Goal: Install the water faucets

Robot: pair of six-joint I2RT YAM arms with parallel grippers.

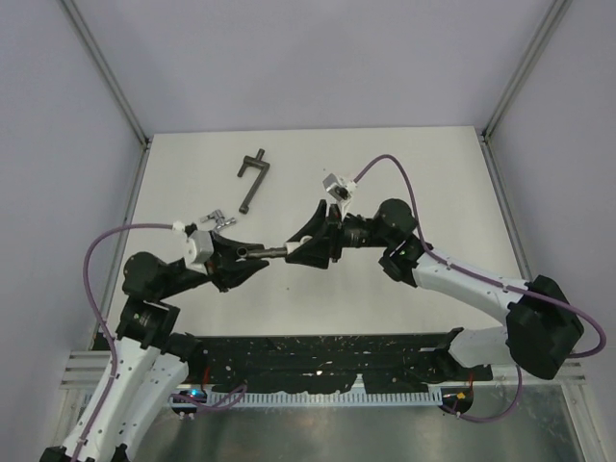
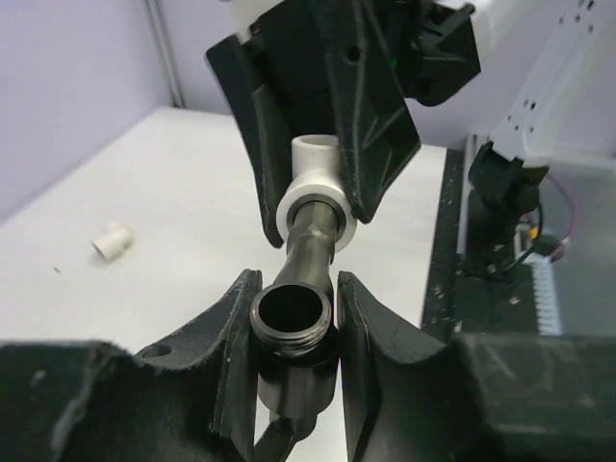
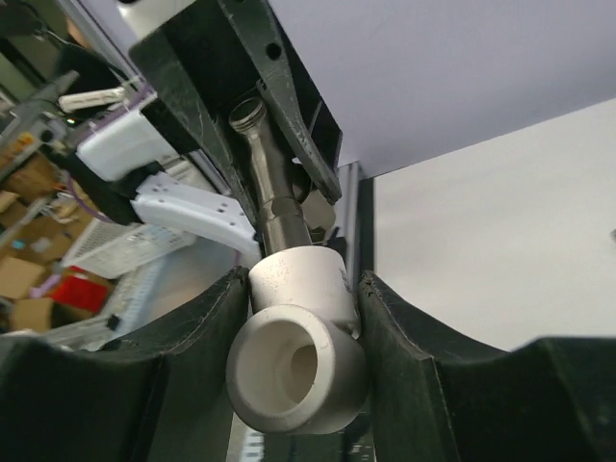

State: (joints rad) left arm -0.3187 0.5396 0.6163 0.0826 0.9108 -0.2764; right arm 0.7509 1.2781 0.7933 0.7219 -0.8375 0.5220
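Note:
A dull dark water faucet (image 2: 292, 313) is held above the table with my left gripper (image 2: 294, 289) shut on its threaded body. Its stem (image 3: 274, 207) runs into a white elbow fitting (image 3: 298, 371), which sits between the pads of my right gripper (image 3: 298, 289), shut on both its sides. In the top view the two grippers (image 1: 252, 258) (image 1: 296, 252) face each other over the table's middle, joined by the faucet (image 1: 274, 253). A shiny silver faucet (image 1: 214, 222) lies on the table behind my left gripper.
A long dark T-handled bar (image 1: 253, 178) lies at the back of the white table (image 1: 423, 183). A loose white fitting (image 2: 111, 241) rests on the table in the left wrist view. A black perforated rail (image 1: 318, 351) runs along the near edge.

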